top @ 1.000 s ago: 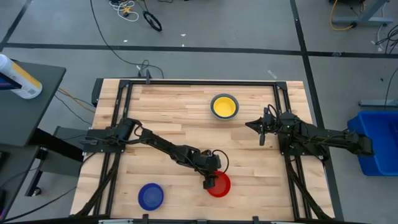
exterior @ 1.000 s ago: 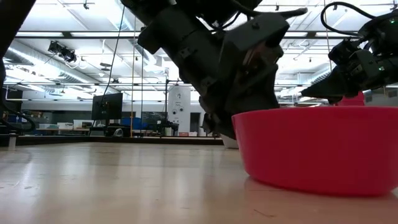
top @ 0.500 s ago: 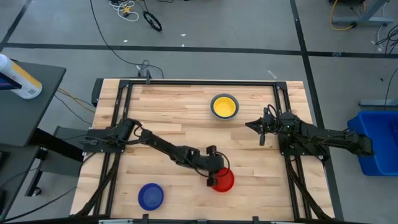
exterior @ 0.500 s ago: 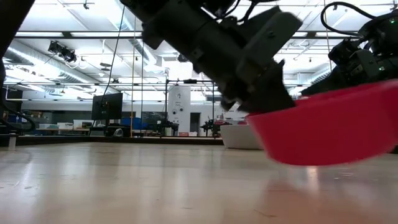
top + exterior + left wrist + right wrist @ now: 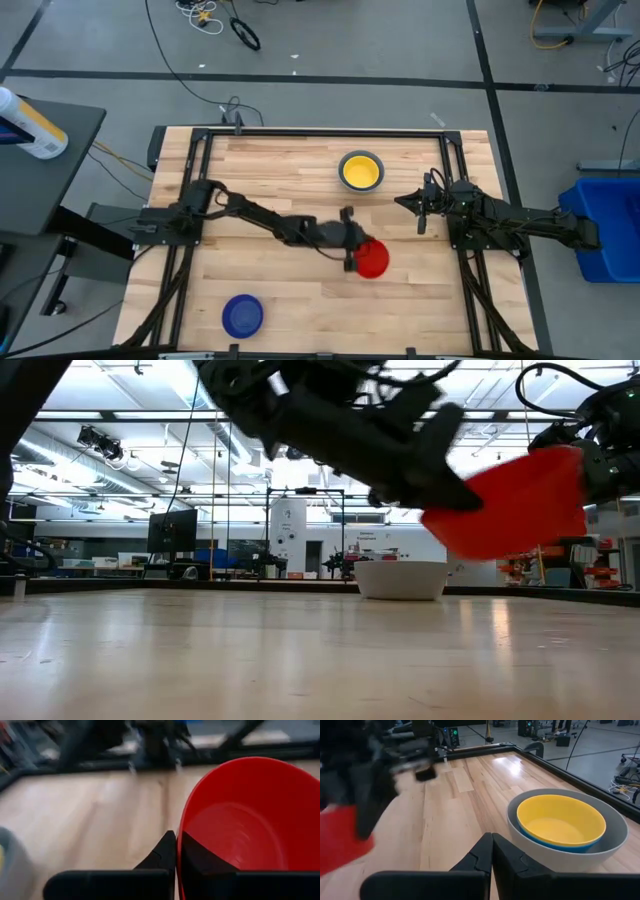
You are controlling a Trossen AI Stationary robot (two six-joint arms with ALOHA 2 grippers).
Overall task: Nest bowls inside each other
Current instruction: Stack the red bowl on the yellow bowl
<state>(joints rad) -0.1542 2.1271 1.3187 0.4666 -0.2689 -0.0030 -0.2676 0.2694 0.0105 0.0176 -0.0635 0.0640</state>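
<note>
Carrying the red bowl toward the nested stack.

We observed the left tool clenched on the rim of the red bowl, which it held tilted and clear of the bench, near the middle; in the left wrist view one finger lay inside the rim and one outside. The stack stood at the far side: a yellow bowl inside a light blue bowl, both inside a grey bowl. The dark blue bowl sat apart near the front edge. The right tool waited with its fingers closed on nothing, beside the stack. We judged the step in hand to be transport; the next move called for levelling the red bowl above the yellow one and lowering it in. We could read no brand, label or writing on any bowl.
</note>
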